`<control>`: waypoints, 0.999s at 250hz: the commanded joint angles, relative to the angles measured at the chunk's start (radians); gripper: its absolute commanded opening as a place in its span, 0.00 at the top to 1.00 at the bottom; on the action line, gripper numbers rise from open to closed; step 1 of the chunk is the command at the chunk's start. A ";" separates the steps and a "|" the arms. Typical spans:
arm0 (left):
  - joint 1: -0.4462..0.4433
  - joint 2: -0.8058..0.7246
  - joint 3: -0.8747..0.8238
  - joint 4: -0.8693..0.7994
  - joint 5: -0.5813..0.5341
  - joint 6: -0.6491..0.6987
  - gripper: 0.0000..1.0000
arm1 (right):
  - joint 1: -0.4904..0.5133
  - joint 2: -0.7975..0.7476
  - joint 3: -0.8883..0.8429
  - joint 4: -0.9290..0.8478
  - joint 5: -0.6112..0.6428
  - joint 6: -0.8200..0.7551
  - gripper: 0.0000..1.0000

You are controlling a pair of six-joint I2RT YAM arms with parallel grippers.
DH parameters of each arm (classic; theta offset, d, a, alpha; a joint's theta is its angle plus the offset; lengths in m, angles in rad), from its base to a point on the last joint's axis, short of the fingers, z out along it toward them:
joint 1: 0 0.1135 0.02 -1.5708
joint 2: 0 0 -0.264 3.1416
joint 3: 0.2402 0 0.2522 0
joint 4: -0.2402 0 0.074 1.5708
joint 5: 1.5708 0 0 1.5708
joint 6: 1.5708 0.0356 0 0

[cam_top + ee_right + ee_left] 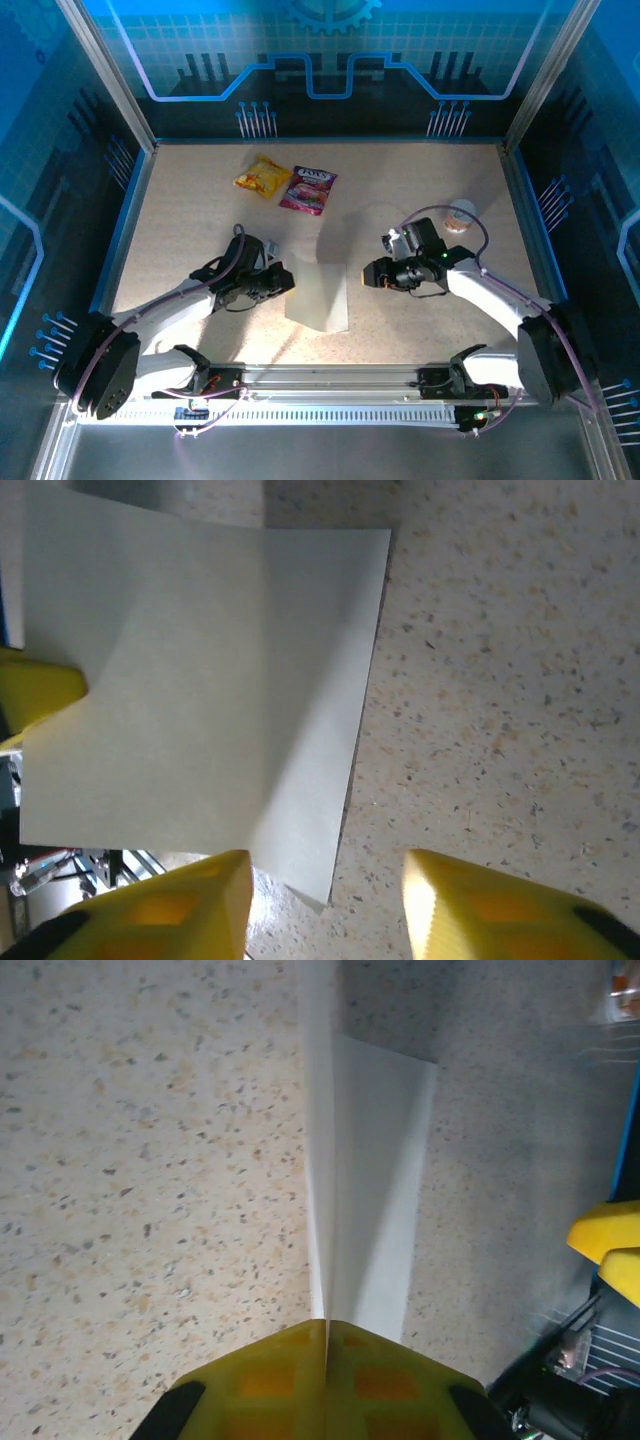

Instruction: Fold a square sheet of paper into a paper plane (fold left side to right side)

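Observation:
The square sheet of paper is plain white and lies mid-table, its left side lifted off the surface. It has a sheet's shape, not a paper plane's. My left gripper is shut on the paper's left edge; in the left wrist view the yellow fingers meet with the thin sheet running up from between them. My right gripper stands open just right of the paper. In the right wrist view its fingertips straddle the near corner of the sheet without touching it.
A yellow snack packet and a pink one lie at the back of the table. A small round white cup stands behind the right arm. Blue walls close in the table on three sides.

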 commanded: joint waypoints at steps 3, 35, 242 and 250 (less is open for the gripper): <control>-0.014 0.013 0.011 -0.088 -0.053 0.009 1.00 | 0.038 0.060 -0.015 0.109 -0.022 0.038 0.72; -0.015 0.012 0.018 -0.095 -0.053 0.023 1.00 | 0.079 0.127 -0.011 0.165 -0.024 0.056 0.90; -0.034 -0.003 0.077 -0.065 0.024 0.044 0.61 | 0.184 0.400 0.029 0.151 0.087 0.050 1.00; -0.037 -0.001 0.079 -0.053 0.037 0.040 0.60 | 0.185 0.401 0.026 0.150 0.090 0.048 1.00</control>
